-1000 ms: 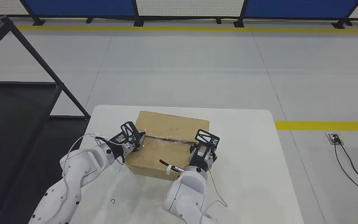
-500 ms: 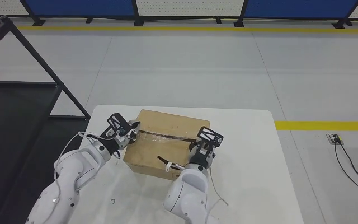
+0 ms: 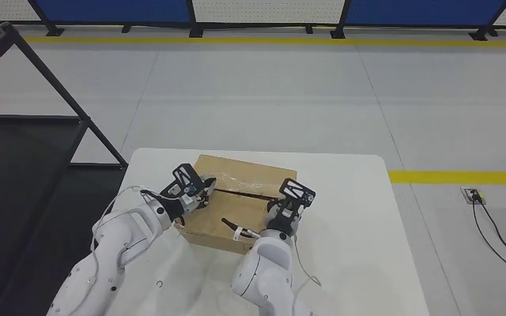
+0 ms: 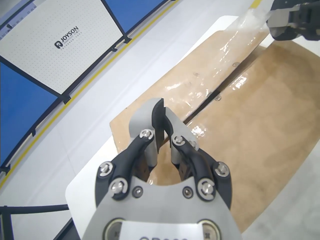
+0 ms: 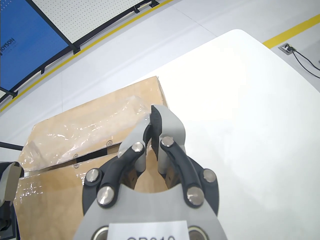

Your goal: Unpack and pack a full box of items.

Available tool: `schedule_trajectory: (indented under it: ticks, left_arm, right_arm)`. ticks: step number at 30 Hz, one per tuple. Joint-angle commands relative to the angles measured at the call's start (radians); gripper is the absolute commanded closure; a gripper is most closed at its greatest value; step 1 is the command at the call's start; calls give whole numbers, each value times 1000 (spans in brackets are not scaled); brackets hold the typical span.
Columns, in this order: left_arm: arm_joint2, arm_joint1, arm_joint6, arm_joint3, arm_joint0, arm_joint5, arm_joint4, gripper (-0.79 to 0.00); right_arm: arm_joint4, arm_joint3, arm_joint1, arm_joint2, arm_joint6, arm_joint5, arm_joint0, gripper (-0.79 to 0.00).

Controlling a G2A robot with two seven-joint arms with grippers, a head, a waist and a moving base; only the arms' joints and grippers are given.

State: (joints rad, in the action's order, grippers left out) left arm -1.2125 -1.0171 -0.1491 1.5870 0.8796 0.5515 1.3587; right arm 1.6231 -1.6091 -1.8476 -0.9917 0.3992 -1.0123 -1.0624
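A brown cardboard box (image 3: pixel 237 217) sits in the middle of the white table (image 3: pixel 348 237). A dark slit (image 3: pixel 245 189) runs between its two top flaps. Clear tape (image 4: pixel 225 48) lies crinkled along that seam, and its far end lifts off the box. My right gripper (image 3: pixel 292 197) is at the box's right end, shut on that lifted tape end (image 5: pixel 140 123). My left gripper (image 3: pixel 194 186) hovers over the box's left end (image 4: pixel 140 136), shut, with nothing seen between its fingers (image 4: pixel 142 118). The left wrist view also shows the right gripper (image 4: pixel 282 23) beyond the box, tape in it.
White table surface lies bare to the right of the box (image 5: pixel 237 101) and along the front edge. A small ring-shaped bit (image 3: pixel 160 284) lies near the front left. A black metal frame (image 3: pixel 47 87) stands left of the table. Blue and white panels (image 5: pixel 82 8) line the room's far side.
My left gripper swung out past the box's left end, then came back over that end. The slit between the flaps looks wider. The right gripper has barely moved.
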Motion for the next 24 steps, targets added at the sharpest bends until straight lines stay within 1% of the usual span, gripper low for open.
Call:
schedule_trajectory:
  ticks: [1, 9, 17, 24]
  left_arm:
    - [10, -4, 2, -7, -9, -9, -2, 0]
    - [-8, -4, -2, -1, -4, -17, -8, 0]
    - [6, -8, -17, -11, -8, -1, 3, 0]
    - [8, -10, -22, -18, -14, 9, 4, 0]
  right_arm:
    - [7, 1, 1, 2, -8, 0, -4, 0]
    - [50, -12, 7, 11, -2, 0, -31, 0]
    - [93, 1, 8, 31, 29, 0, -33, 0]
    - [167, 29, 12, 56, 71, 0, -29, 0]
